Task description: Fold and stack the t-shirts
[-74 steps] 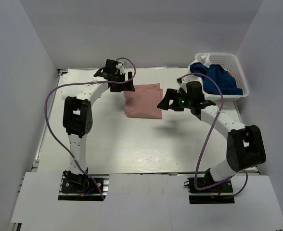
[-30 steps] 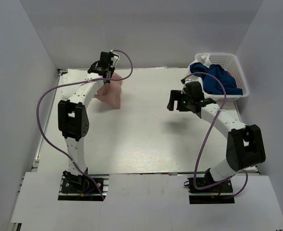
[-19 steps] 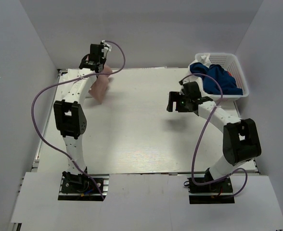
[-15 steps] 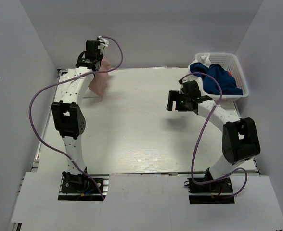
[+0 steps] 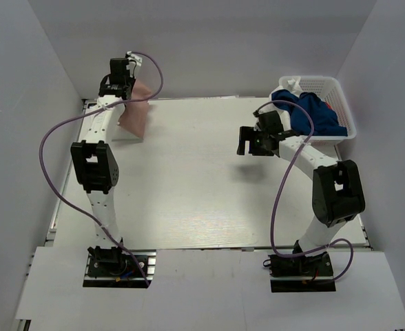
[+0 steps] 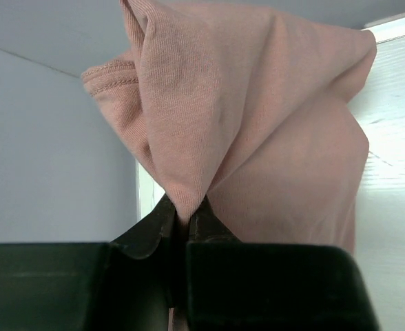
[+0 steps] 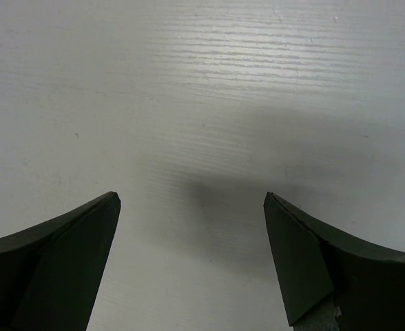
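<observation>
A dusty pink t-shirt hangs bunched from my left gripper at the far left back corner of the table. In the left wrist view the jaws of that gripper are shut on a fold of the pink cloth. Its lower edge reaches a flat white shape that looks like a folded white t-shirt. A navy blue t-shirt lies heaped in the basket with white cloth beside it. My right gripper hovers open over bare table, left of the basket, holding nothing.
The white mesh basket stands at the back right corner. Grey walls close in the left, back and right sides. The white tabletop stretches between the two arms.
My left arm has carried the pink t-shirt from the table's middle back to the far left corner, lifting it into a hanging bunch. The right gripper has stayed open and moved slightly lower.
</observation>
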Controlling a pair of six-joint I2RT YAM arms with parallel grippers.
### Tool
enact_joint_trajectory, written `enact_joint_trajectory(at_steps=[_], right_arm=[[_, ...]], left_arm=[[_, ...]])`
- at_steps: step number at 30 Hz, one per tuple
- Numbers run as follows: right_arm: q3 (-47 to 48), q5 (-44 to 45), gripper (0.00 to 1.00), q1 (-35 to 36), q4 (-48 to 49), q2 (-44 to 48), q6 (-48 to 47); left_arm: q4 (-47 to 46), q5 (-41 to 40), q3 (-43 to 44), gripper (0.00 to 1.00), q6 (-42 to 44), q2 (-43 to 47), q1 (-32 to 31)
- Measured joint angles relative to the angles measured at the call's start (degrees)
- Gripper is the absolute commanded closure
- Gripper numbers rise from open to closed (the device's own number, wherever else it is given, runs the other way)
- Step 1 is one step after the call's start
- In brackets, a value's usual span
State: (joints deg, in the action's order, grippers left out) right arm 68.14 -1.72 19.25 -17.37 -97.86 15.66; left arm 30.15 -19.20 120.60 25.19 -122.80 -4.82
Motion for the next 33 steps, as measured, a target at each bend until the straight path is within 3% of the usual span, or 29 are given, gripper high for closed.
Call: enact_joint_trajectory(at_steps=[14, 17, 20, 21, 33], right_arm=[[3.76, 0.15, 0.09, 0.02, -0.96, -2.38, 1.44], [4.15, 0.24, 0.09, 0.02, -0.96, -2.8, 1.95], [4.61, 0.24, 0.09, 0.02, -1.01, -3.28, 2.16], [4.9, 0.24, 0.09, 0.02, -1.11, -3.54, 2.21], [4.42, 0.02, 0.09, 0.09, -0.5, -3.28, 3.43]], left_arm=[[-4.2, 2.84, 3.15, 1.0, -1.62, -11.82, 8.44], [-5.35, 2.91, 3.54, 0.81, -2.47, -12.7, 9.66], [-6.62, 2.73, 4.5, 0.06, -2.91, -13.9, 10.51], [-6.88, 2.58, 4.85, 0.0, -3.39, -14.38, 10.75], [-7.28, 1.25, 4.98, 0.0, -10.64, -13.33, 12.26]])
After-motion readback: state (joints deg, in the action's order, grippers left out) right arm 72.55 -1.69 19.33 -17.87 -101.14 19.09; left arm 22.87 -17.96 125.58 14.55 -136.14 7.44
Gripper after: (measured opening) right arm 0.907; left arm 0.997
